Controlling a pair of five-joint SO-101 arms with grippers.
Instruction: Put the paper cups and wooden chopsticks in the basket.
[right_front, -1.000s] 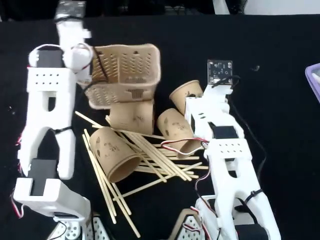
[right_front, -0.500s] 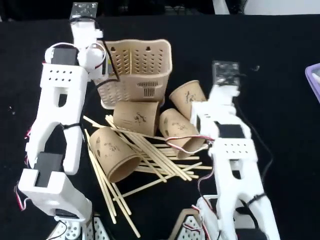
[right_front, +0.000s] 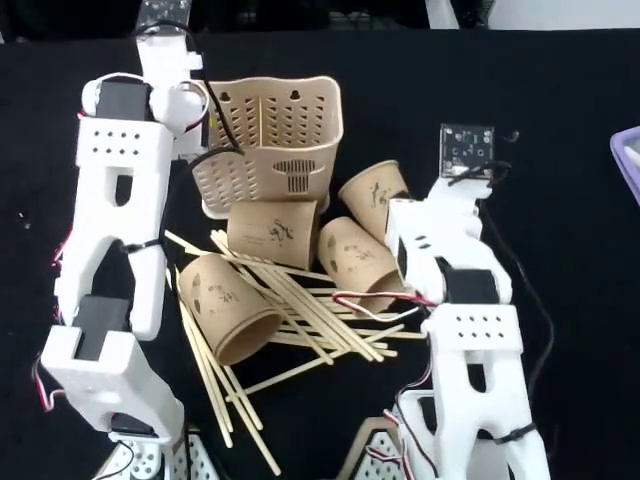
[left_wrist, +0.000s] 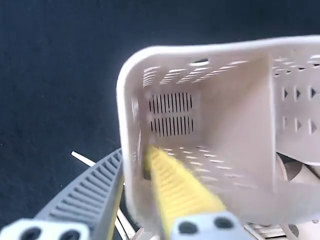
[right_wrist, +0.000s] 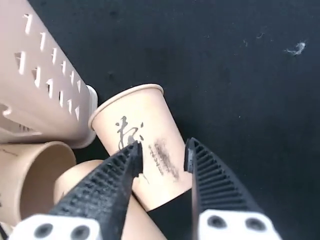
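The tan perforated basket stands upright at the back of the black table, its mouth up. My left gripper is shut on the basket's left wall; in the left wrist view the wall sits between the grey and yellow fingers of the gripper. Several paper cups lie on their sides in front of the basket: one at the right, one under the basket, one and one. My right gripper is open, above the right cup. Wooden chopsticks lie scattered among the cups.
A purple container edge shows at the far right. Black tabletop is free behind and right of the right arm. The left arm runs along the left side of the pile.
The left arm has dragged the basket to the right and turned it more upright. The right arm has shifted slightly right, still over the right cup.
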